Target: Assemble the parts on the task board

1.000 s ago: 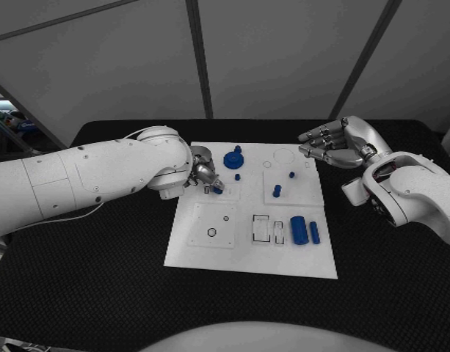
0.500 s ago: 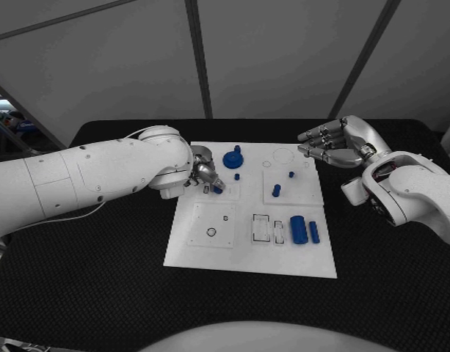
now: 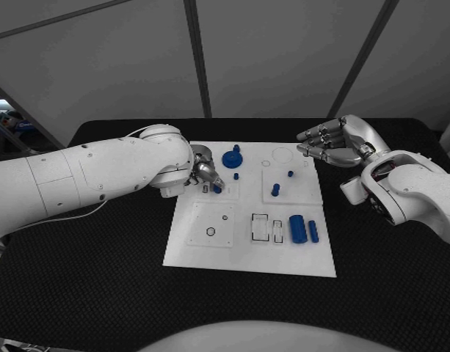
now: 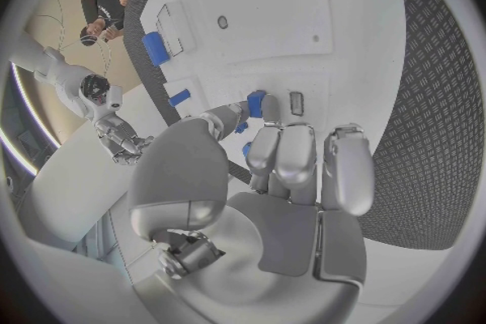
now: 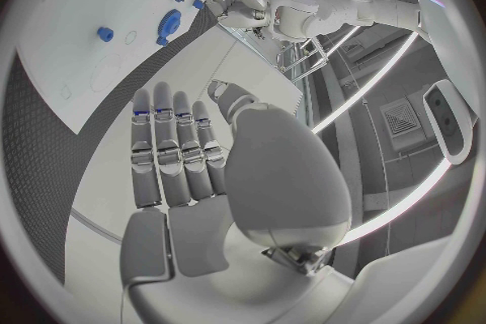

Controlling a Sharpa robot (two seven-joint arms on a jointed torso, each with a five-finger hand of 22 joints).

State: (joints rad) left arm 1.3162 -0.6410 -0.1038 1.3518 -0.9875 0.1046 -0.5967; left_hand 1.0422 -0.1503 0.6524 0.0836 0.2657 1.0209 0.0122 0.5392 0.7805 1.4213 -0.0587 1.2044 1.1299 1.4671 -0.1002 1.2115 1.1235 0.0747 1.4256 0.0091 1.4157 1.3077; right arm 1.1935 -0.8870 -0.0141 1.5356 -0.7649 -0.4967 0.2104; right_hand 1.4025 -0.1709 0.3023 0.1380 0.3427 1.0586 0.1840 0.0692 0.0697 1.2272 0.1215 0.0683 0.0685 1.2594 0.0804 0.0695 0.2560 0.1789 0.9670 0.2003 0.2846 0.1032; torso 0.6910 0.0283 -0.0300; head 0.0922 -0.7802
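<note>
while your left hand [image 3: 205,176] pinches a small blue part [image 3: 216,188] at the board's [image 3: 250,257] far left, nothing has moved.
right hand [image 3: 330,144] still hovers spread past the far right corner; seating remains undone.

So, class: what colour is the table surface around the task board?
Black, with a fine textured weave; the table shows best in the head view.

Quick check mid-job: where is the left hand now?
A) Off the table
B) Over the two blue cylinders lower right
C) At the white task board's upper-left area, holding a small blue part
C: the left hand pinches a small blue part over the white task board, at its upper-left area.
</note>
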